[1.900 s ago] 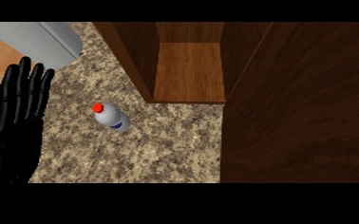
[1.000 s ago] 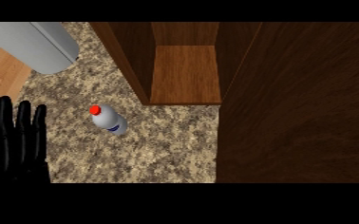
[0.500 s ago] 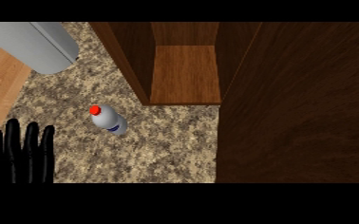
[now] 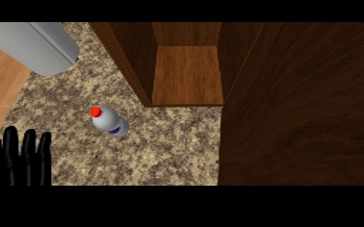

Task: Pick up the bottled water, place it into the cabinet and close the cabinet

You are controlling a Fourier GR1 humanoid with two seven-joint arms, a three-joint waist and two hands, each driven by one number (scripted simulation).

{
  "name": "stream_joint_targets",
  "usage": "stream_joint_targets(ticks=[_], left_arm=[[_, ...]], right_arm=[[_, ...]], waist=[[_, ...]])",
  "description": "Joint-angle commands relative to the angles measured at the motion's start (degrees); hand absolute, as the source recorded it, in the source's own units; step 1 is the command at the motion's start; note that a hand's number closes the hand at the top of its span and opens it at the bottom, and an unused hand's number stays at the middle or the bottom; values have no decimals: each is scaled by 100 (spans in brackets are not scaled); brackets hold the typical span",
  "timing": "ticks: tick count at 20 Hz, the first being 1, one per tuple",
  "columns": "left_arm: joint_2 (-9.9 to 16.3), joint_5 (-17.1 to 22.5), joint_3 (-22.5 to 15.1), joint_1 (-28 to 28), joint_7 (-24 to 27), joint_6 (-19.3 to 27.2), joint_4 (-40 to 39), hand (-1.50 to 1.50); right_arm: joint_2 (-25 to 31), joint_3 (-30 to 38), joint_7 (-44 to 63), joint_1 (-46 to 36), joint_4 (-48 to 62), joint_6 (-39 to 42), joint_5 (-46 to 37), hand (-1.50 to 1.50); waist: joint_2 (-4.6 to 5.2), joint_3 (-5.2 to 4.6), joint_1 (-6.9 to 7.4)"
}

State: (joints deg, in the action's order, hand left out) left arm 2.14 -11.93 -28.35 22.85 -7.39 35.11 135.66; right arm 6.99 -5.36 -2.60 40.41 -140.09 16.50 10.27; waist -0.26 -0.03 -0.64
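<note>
With the left hand showing straight, released fingers at the lower left, the bottle is standing untouched on the tabletop; approach level, grasping below the red cap; the cabinet is standing open.

Even, soft light; cabinet interior dim; no glare or blur.

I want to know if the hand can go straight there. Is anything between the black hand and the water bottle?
Nothing. In the head view, only bare speckled counter lies between the left hand, low at the left edge, and the water bottle.
</note>
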Motion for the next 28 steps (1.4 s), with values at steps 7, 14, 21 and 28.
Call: stream_joint_targets(ticks=[7,14,21,28], left_arm=[[-42,1187,1113,-314,386,-230,-980,-150],[-180,1694,1647,-618,1046,-442,-2083,-150],[-211,2435,2046,-627,2318,-1008,-3691,-150],[-178,2858,2873,-1418,2904,-1579,-5142,-150]], right_arm=[[77,101,-175,787,-881,362,335,-150],[13,-27,-551,1270,-979,529,199,-150],[69,11,-672,1643,-1161,602,341,-150],[125,200,-1353,2236,-1109,950,270,-150]], waist=[[11,-8,-26],[14,-5,-51],[26,-17,-58],[19,-10,-96]])
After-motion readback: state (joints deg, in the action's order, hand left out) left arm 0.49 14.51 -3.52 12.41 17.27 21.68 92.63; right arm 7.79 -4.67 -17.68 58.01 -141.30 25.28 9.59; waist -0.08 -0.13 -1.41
